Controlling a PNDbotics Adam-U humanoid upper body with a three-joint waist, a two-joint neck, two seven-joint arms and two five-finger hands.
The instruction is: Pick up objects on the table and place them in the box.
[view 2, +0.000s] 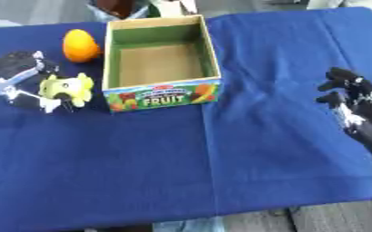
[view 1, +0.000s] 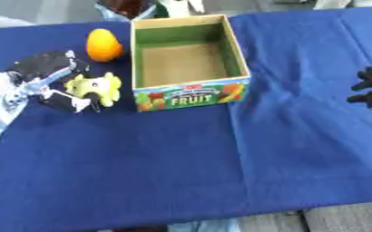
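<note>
A cardboard box (view 1: 231,50) labelled FRUIT stands open and empty at the table's middle back. Left of it lies an orange fruit (view 1: 103,44). In front of the orange sits a small yellow-green toy (view 1: 96,86). My left hand (view 1: 46,72) comes in from the left, and its fingers curl round the toy, with the thumb below it. My right hand (view 2: 354,102) hovers at the right edge, well away from the box, fingers relaxed and holding nothing.
A blue cloth (view 1: 181,158) covers the table. Its front edge shows at the bottom. Some items stand behind the box beyond the far edge.
</note>
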